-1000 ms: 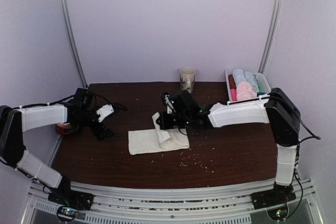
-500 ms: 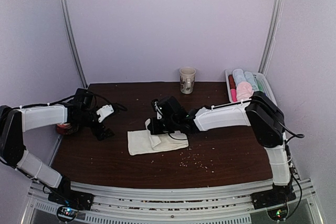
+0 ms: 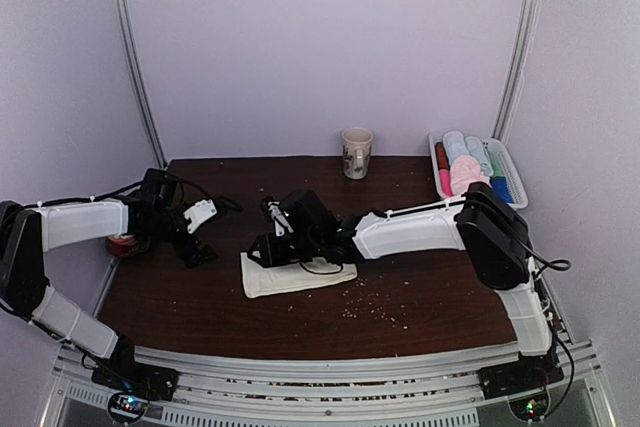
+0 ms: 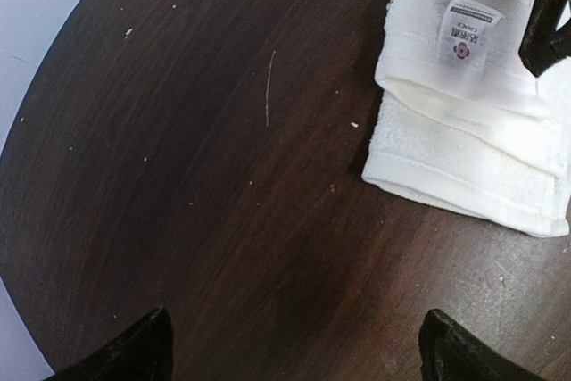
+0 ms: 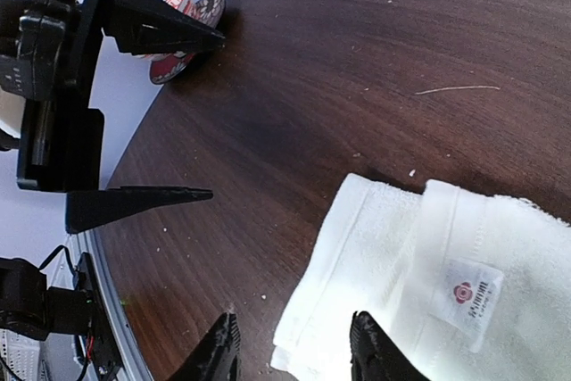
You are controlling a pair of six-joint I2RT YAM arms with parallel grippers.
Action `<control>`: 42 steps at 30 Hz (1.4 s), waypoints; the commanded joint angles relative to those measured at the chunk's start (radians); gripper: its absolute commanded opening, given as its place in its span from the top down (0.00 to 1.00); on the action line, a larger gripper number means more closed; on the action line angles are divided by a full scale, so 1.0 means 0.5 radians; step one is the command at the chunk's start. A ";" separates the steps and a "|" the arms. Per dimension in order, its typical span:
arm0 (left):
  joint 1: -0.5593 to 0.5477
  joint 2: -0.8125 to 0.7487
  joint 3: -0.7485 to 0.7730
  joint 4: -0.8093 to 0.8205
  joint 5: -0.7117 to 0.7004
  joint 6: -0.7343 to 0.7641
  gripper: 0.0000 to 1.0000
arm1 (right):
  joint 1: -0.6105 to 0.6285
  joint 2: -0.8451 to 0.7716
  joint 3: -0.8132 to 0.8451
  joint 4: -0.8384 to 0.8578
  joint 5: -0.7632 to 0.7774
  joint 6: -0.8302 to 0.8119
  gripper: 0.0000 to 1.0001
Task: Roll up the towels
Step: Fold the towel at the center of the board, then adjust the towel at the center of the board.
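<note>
cream-white towel (image 3: 300, 275) lies folded flat on the surface (image 3: 430, 292), centre-left, long axis left–right, label (image 4: 470, 31) up. right claw (image 3: 260, 250) sits over its left end, jaws partly apart, gripping nothing — the nearer arm by far. left claw (image 3: 204, 237) hovers wide open off the towel's left end, apart from it

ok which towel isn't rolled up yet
The cream-white towel with the small label, lying folded flat by itself. The pink towel and light blue towels sit rolled in the tray at the far right.
</note>
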 commanded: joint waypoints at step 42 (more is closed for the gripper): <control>-0.921 0.566 0.176 0.344 -0.223 1.350 0.61 | -0.578 -1.262 -1.716 0.290 0.283 -0.100 0.53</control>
